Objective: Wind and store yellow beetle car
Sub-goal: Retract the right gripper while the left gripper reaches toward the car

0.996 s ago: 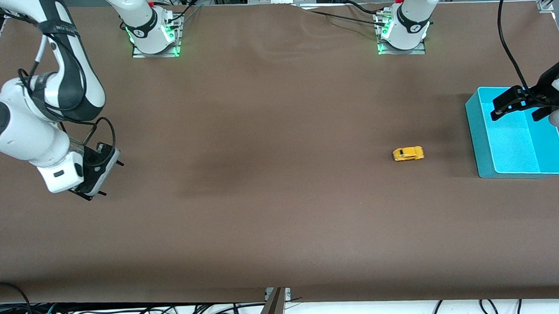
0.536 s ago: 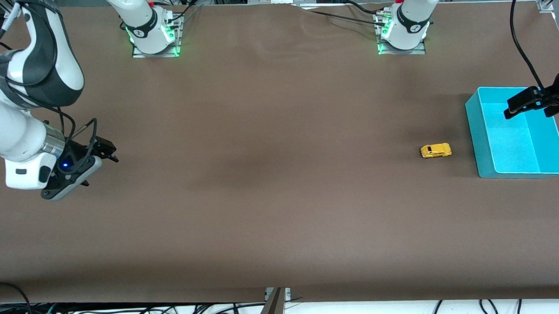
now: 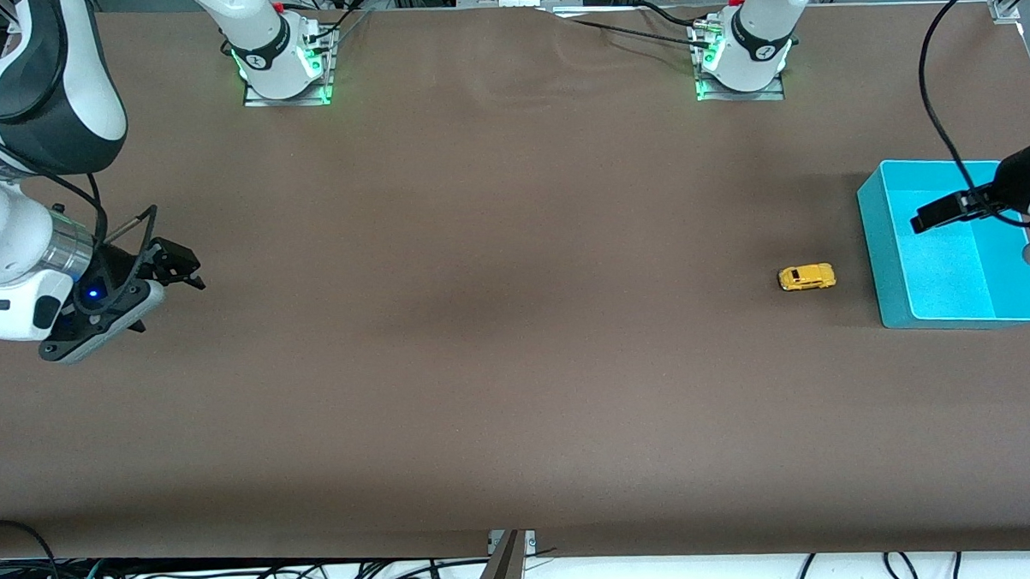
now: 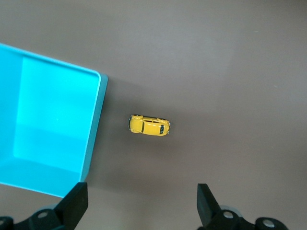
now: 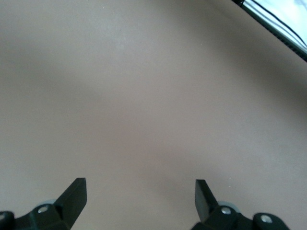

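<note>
2 grippers hang apart from the work, both with fingers spread and nothing between them. The left gripper hovers over the blue bin at the left arm's end of the table; the right gripper waits over bare brown table at the right arm's end.

The yellow beetle car stands on its wheels on the table, just beside the bin but not touching it, its length pointing at the bin's wall. In the left wrist view the car sits clear of the bin, with bare cloth all round it.

It looks light, hard and glossy, so a rounded roof would likely slip under a pinch. The flat flanks between the wheels seem the better hold, 1 finger on each side, low enough to press the wheels down for winding.
</note>
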`<control>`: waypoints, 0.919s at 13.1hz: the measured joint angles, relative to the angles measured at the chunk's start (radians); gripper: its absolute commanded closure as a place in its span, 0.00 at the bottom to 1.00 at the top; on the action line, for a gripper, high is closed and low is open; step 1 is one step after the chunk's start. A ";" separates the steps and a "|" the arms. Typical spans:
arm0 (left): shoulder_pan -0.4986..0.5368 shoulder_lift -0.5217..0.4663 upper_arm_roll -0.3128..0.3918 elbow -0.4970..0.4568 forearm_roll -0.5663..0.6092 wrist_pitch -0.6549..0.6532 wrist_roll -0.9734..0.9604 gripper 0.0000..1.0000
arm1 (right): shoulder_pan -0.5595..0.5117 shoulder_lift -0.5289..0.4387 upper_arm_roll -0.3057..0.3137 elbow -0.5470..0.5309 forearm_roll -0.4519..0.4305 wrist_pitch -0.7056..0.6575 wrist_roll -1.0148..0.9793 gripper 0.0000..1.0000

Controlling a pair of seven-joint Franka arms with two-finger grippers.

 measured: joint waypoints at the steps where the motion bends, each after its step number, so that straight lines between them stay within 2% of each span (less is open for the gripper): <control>1: 0.001 0.002 0.000 -0.034 0.000 0.030 -0.058 0.00 | -0.001 -0.003 -0.003 0.017 -0.001 0.001 0.000 0.00; 4: 0.001 0.006 -0.002 -0.147 0.000 0.130 -0.293 0.00 | -0.004 -0.056 -0.010 0.048 -0.023 0.002 0.000 0.00; 8: 0.002 0.009 -0.003 -0.307 0.000 0.275 -0.583 0.00 | -0.006 -0.102 -0.011 0.028 -0.052 0.000 0.031 0.00; 12: 0.002 0.013 -0.003 -0.480 0.000 0.506 -0.852 0.00 | -0.024 -0.140 -0.012 -0.017 -0.058 -0.091 0.294 0.00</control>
